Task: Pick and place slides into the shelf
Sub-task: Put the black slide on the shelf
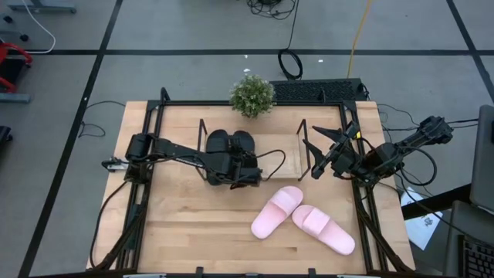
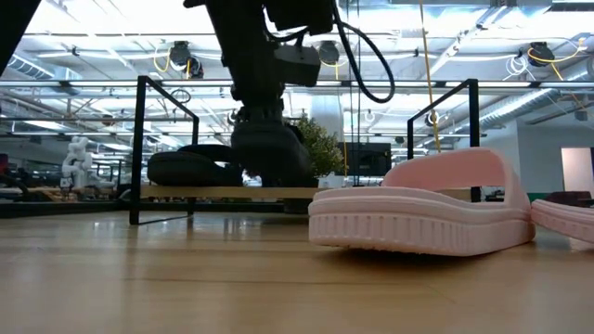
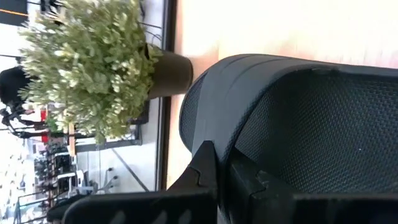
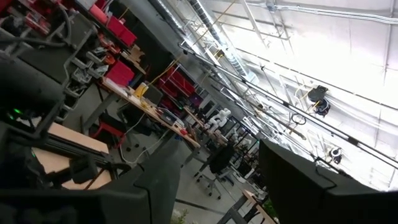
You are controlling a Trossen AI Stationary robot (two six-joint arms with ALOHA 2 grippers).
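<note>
left tool [image 1: 241, 174] gripping a black slide [image 1: 244, 147] on the shelf [image 1: 287, 164], frame centre | pink slides [image 1: 302, 220] lying lower right on desk [image 1: 185, 224] | looking light, flexible foam; strap best to grip | right tool [image 1: 320, 166] sitting open at right

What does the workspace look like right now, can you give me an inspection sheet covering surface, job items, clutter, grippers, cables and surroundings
Surface: light wooden table, black frame round its edge.
Job's things: two black slides on the left part of the shelf; two pink slides on the table in front of it.
Clutter: potted plant behind the shelf.
Grippers: left gripper at the black slides, fingers against one; right gripper raised at the shelf's right end, open, holding nothing.
Cables: black cables along both arms; loops on the floor behind the table.
Surroundings: grey floor with dark lines, workshop benches, no person seen.
</note>
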